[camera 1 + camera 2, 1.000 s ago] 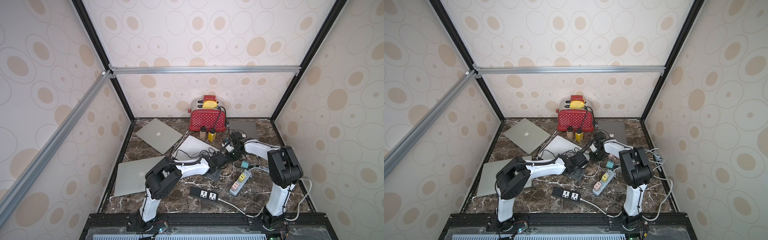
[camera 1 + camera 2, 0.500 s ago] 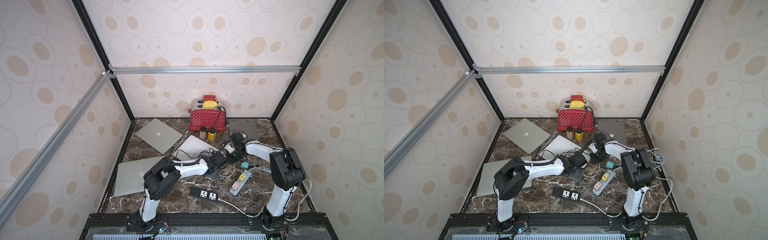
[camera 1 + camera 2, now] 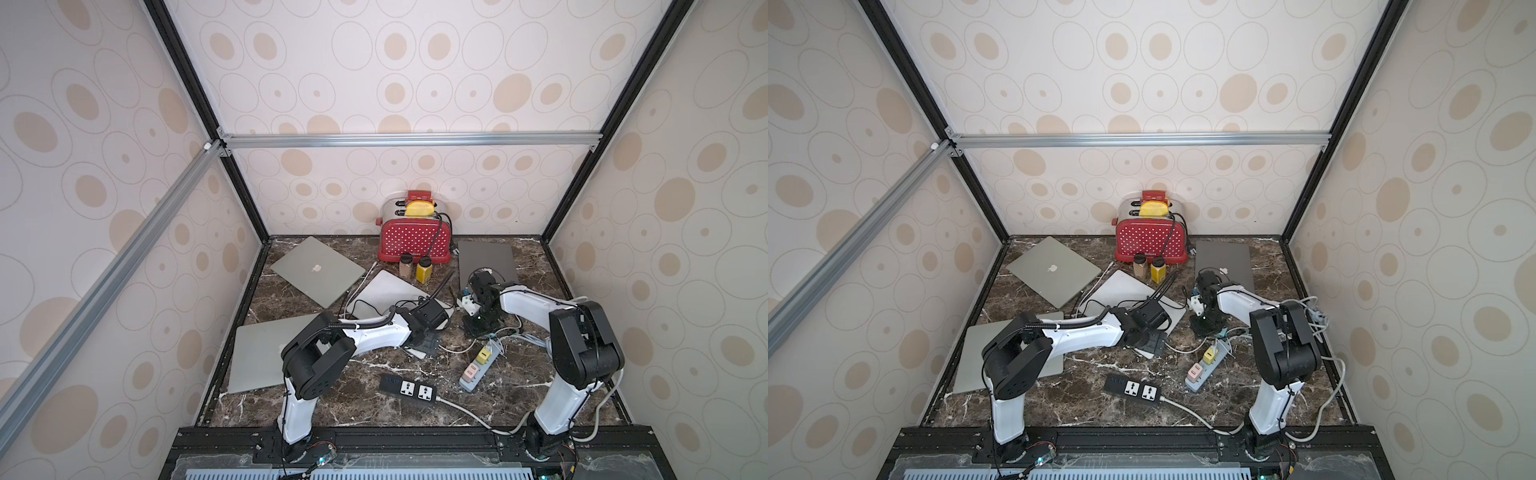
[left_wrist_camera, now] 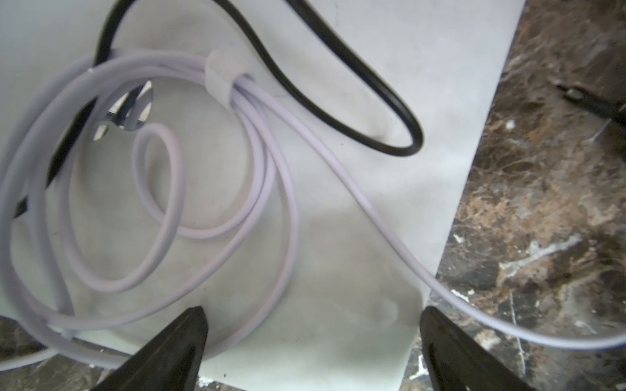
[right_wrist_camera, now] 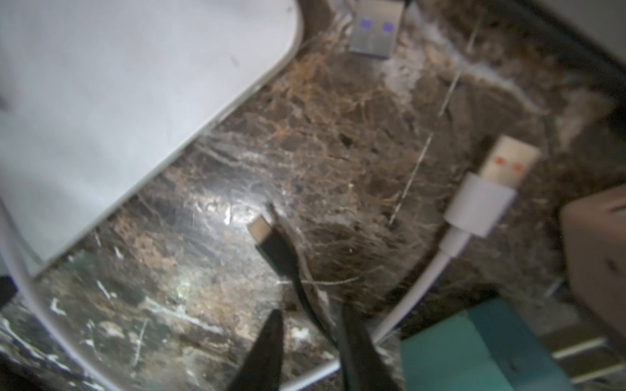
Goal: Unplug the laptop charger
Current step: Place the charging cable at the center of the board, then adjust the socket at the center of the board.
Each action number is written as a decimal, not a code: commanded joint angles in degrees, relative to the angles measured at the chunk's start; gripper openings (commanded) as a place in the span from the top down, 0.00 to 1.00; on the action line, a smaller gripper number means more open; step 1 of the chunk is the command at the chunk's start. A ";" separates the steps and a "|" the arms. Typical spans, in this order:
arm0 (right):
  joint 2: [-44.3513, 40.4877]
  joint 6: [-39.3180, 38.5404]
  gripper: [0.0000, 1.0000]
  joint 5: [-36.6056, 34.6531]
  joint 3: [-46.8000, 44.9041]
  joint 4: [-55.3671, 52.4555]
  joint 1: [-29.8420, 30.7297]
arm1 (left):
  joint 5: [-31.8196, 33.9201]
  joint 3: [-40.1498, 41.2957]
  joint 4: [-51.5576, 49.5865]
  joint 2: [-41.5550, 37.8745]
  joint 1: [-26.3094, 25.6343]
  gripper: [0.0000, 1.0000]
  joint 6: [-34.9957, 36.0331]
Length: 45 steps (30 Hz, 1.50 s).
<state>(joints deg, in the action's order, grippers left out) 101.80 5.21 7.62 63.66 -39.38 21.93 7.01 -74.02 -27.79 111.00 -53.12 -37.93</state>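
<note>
Left arm (image 3: 376,334), right arm (image 3: 534,305): white links, black boxy joints. Left gripper (image 4: 313,309): black tapered fingers (image 4: 169,348). Cable sleeve (image 3: 365,323) black.

A red dotted toaster (image 3: 414,241) stands at the back of a marble table (image 3: 353,401). A brown jar (image 3: 406,266) and a yellow jar (image 3: 424,269) stand just before it. Nearer the front lie a black power strip (image 3: 409,387) and a grey strip (image 3: 478,368).

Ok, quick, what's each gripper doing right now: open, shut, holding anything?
Left gripper: open, empty, over the coiled white cable.
Right gripper: open, jaws parted around the black cable, not clamping it.
</note>
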 commanded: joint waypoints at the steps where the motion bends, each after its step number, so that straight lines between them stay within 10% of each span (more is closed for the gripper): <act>1: -1.50 1.00 0.50 -1.00 4.19 -2.99 0.21 | -5.15 1.36 -5.13 -1.13 0.99 0.01 1.02; 11: -15.57 4.44 0.41 -1.46 8.12 -9.64 0.91 | -16.20 6.17 -4.63 -16.28 -0.33 0.01 8.44; 24: -48.32 27.42 0.42 1.20 -12.82 -15.88 16.74 | -27.83 14.69 8.38 -15.73 -4.51 0.01 4.12; 31: -48.38 31.17 0.43 -5.37 -14.53 -19.60 26.18 | -28.74 20.15 11.79 -18.12 -4.49 0.01 2.77; 45: -37.72 28.46 0.44 -13.43 -17.88 -11.51 26.71 | -28.80 26.74 19.62 -22.38 -4.45 0.01 -1.51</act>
<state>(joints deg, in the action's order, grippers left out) 62.65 35.20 -3.68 46.41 -53.45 48.38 -21.50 -48.18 -10.79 90.11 -57.49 -37.54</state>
